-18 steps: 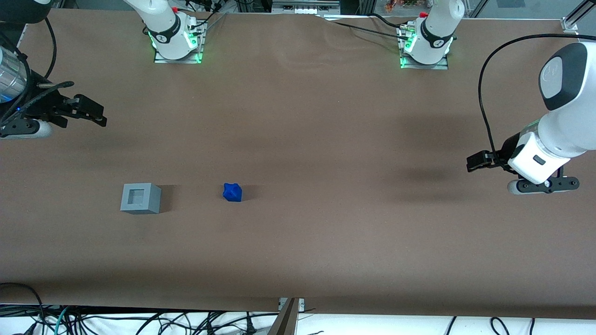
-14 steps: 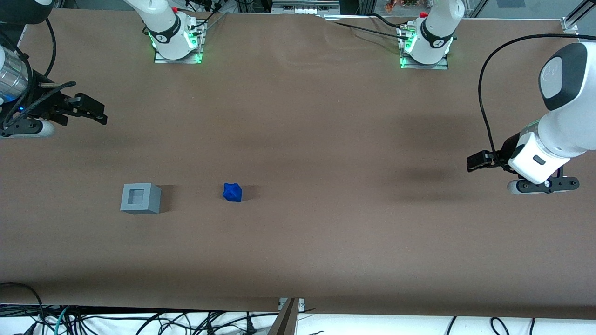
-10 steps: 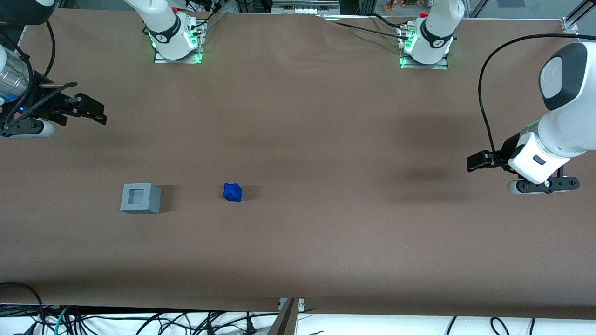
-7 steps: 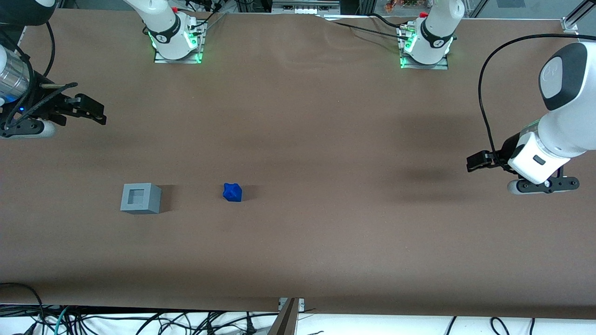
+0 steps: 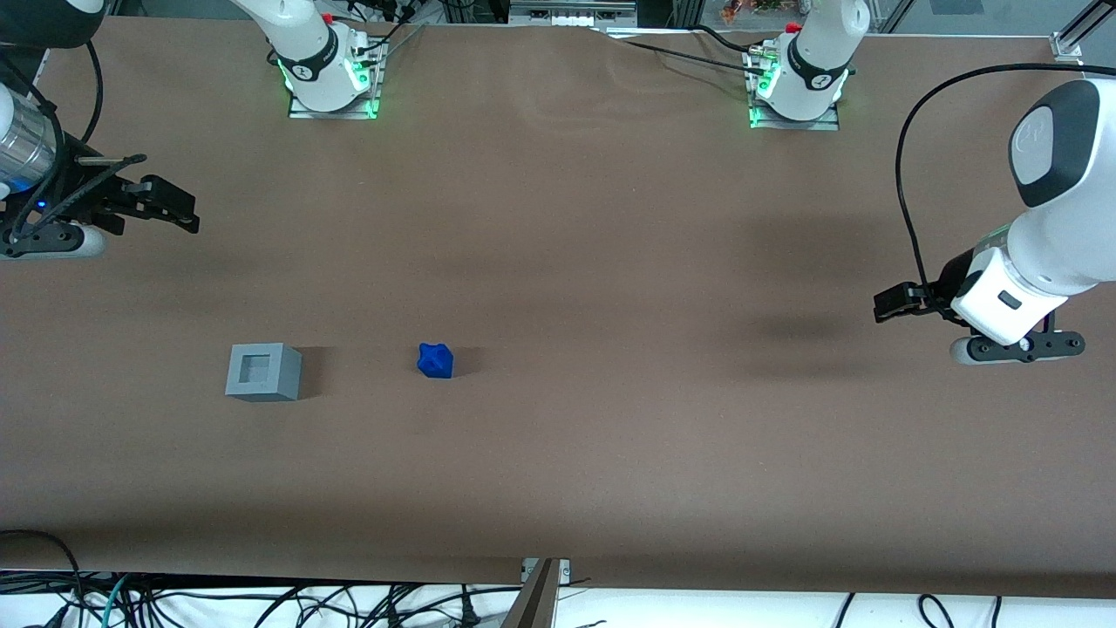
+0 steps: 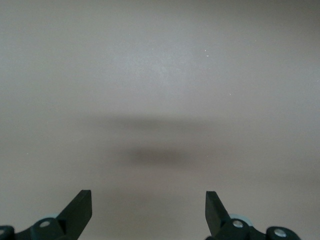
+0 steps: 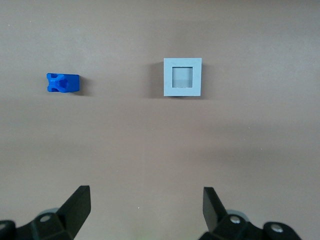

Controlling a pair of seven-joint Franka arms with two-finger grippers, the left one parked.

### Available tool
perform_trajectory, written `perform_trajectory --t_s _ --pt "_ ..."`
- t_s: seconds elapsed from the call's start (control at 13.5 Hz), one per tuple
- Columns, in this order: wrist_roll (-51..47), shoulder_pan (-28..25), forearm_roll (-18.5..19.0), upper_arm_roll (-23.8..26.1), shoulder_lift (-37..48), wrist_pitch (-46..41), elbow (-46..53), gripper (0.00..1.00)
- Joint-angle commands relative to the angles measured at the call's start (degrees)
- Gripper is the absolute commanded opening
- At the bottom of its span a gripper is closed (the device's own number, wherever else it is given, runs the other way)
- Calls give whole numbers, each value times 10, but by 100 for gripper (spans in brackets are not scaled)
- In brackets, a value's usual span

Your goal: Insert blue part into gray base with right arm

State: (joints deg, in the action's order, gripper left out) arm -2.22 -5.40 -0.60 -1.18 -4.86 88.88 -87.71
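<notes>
From the front, the right arm (image 5: 26,166) hangs over the working arm's end of the brown table (image 5: 610,262), its gripper (image 5: 179,214) held above the surface and farther from the camera than both parts. The gray base (image 5: 263,372) sits upright on the table, square recess facing up with nothing in it. The blue part (image 5: 435,360) lies on the table well apart from the base, toward the parked arm's end, and nothing stands between them. Cables (image 5: 131,602) tangle below the table's near edge.

Over to the right wrist view, and here's what the front misses: the gripper (image 7: 145,205) shows its two black fingers (image 7: 77,205) spread wide with only bare table between them. The gray base (image 7: 183,77) shows its recess squarely, vacant. The blue part (image 7: 63,83) rests on its side, untouched.

The left wrist view gives only bare table.
</notes>
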Motion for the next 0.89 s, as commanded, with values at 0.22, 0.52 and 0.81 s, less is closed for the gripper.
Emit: perform_trajectory --t_s 0.22,0.52,0.81 --pt "6 2 7 4 5 -11 3 99" --pt "5 2 1 6 3 -5 -4 99" --pt "-55 -1 -16 30 -3 95 -79 99"
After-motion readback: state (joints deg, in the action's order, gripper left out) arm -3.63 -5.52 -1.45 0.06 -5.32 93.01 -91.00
